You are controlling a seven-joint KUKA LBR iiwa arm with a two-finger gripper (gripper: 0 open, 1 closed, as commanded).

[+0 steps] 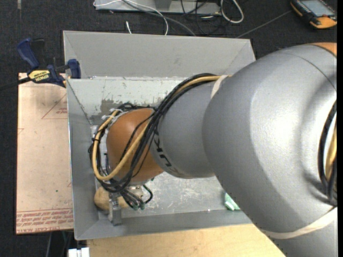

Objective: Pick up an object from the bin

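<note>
Arm [252, 127] over grey bin [155, 58], tool [115, 214] beside tan lump [101, 198], green scrap [230, 202] apart

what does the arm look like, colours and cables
A thick, rounded grey arm with an orange cover at its wrist. Black and yellow cables loop over the cover. A small metal gripper sits at the tip.

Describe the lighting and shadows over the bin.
Camera view: soft, even light with no hard glare; the bin's floor is brightest; the arm shades the floor's left corner, where the end effector sits beside a tan lump.
</note>
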